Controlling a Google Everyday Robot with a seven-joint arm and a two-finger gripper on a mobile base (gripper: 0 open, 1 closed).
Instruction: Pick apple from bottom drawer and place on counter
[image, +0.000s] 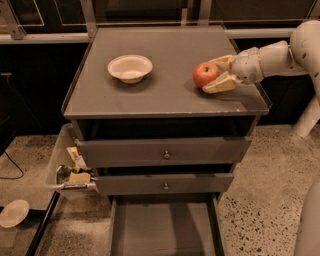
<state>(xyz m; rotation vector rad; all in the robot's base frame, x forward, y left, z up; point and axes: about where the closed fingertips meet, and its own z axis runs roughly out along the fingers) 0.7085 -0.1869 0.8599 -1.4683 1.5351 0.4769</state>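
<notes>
Gripper (214, 75) reached in from the right over the counter (165, 95), fingers (220, 84) opening around the apple (205, 74), one each side. The fruit sat at or just above the surface, right of the white bowl (130, 68). At near side, bottom drawer (160, 230) stood pulled out.

The bottom drawer (162, 227) runs off the lower edge, its front unseen. The arm (280, 55) is cut by the right edge. Its hand (210, 76), at the bench's (165, 95) right side, hides the apple's (202, 74) right flank. The bin's (56, 160) contents are too small to tell.
</notes>
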